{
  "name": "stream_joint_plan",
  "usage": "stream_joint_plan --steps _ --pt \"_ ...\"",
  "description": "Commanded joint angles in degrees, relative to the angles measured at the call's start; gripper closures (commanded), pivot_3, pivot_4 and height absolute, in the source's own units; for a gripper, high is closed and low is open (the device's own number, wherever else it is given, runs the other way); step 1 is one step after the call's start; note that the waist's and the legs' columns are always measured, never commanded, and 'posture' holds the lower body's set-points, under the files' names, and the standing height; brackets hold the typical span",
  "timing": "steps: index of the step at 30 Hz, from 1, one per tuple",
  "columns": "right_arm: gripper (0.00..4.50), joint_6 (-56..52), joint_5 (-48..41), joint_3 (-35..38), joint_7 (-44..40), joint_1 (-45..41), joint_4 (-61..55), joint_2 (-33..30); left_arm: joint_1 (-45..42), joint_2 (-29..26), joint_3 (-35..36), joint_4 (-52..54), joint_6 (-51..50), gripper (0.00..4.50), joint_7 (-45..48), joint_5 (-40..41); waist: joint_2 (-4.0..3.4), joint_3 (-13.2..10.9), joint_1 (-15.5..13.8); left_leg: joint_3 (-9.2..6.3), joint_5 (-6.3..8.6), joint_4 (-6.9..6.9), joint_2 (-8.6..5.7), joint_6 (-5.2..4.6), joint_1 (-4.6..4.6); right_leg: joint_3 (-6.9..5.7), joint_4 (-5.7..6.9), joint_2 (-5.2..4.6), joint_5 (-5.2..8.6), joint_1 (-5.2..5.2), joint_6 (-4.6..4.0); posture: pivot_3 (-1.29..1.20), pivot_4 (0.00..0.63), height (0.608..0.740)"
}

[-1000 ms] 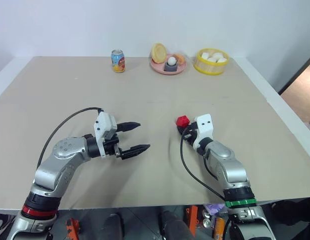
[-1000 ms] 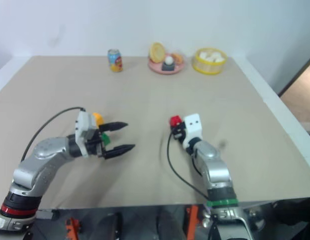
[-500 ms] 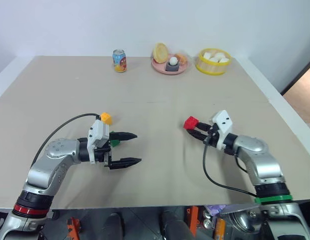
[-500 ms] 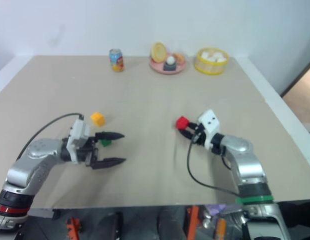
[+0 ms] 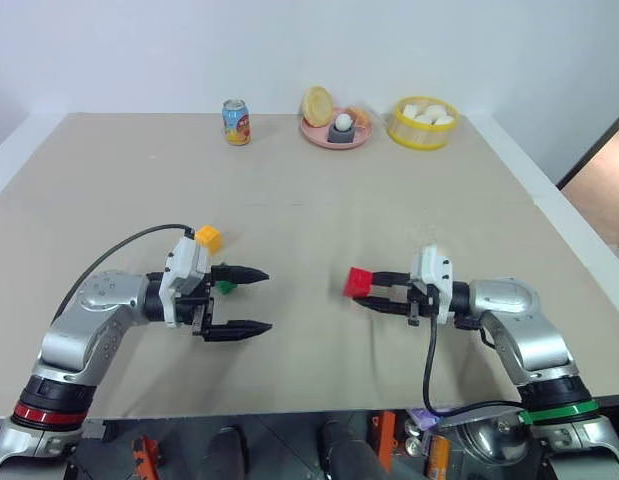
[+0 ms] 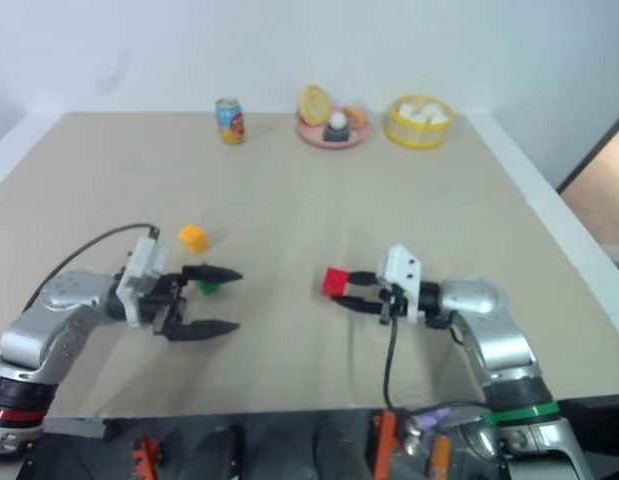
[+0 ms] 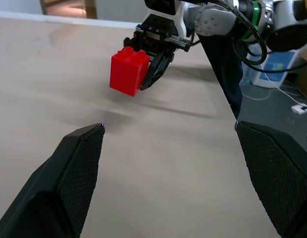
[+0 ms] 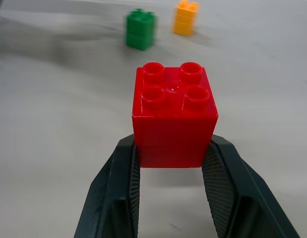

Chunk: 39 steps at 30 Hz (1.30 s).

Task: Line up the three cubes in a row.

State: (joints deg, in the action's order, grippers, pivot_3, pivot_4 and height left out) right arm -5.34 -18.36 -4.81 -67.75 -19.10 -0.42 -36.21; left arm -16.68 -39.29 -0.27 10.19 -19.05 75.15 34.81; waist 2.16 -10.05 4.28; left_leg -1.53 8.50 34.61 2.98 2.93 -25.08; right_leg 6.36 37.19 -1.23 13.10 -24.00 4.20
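Robot test lab: bare beige table [image 5: 319, 210], plain white wall [image 5: 139, 50], staged props.

Two silver-grey metal arms with rounded, glossy shells. The left arm [image 5: 94, 320] wears a red band with black trim near its base; the right arm [image 5: 514, 325] wears a green one. Each wrist carries a white blocky housing, a thin black cable looping off it. Fingers [image 7: 74, 178] are matte black, tapered, with mesh-textured pads.
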Motion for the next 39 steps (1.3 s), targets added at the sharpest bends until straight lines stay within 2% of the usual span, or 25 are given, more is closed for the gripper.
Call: stream_joint_plan --steps 1,13,28,39 --pt "3.3 1.37 -0.56 -0.11 -1.86 0.57 -1.89 -0.85 0.51 -1.25 3.5 1.82 -0.84 0.16 -0.31 2.34 -0.01 -0.01 -0.04 -0.01 0.0 0.0 0.0 0.0 0.0 -0.01 0.0 0.0 0.01 0.0 0.0 0.0 0.15 0.74" --pt "3.3 4.95 -0.02 -0.91 -9.43 0.22 4.46 -4.23 2.16 -1.43 4.6 2.93 -1.29 0.16 -1.63 2.55 -0.02 -0.02 -0.12 0.0 0.0 0.06 0.0 0.0 0.02 -0.03 0.0 -0.02 -0.02 0.03 0.0 0.0 0.15 0.74" --pt "3.3 8.33 2.36 -3.67 -13.88 -7.02 14.86 -1.34 2.82 -1.66 5.03 5.38 -3.24 0.16 -3.09 3.81 -0.03 -0.02 -0.02 -0.01 -0.01 0.06 0.0 0.01 0.05 -0.04 0.01 -0.01 -0.05 0.04 -0.01 0.0 0.15 0.74" --pt "3.3 11.92 4.07 -4.2 -15.98 -8.97 19.96 -0.87 4.26 -2.49 6.2 7.2 -3.78 0.16 -4.82 4.7 -0.03 -0.03 -0.04 0.0 -0.01 0.06 0.0 0.02 0.03 -0.04 0.02 -0.02 -0.04 0.04 0.01 0.0 0.15 0.74"
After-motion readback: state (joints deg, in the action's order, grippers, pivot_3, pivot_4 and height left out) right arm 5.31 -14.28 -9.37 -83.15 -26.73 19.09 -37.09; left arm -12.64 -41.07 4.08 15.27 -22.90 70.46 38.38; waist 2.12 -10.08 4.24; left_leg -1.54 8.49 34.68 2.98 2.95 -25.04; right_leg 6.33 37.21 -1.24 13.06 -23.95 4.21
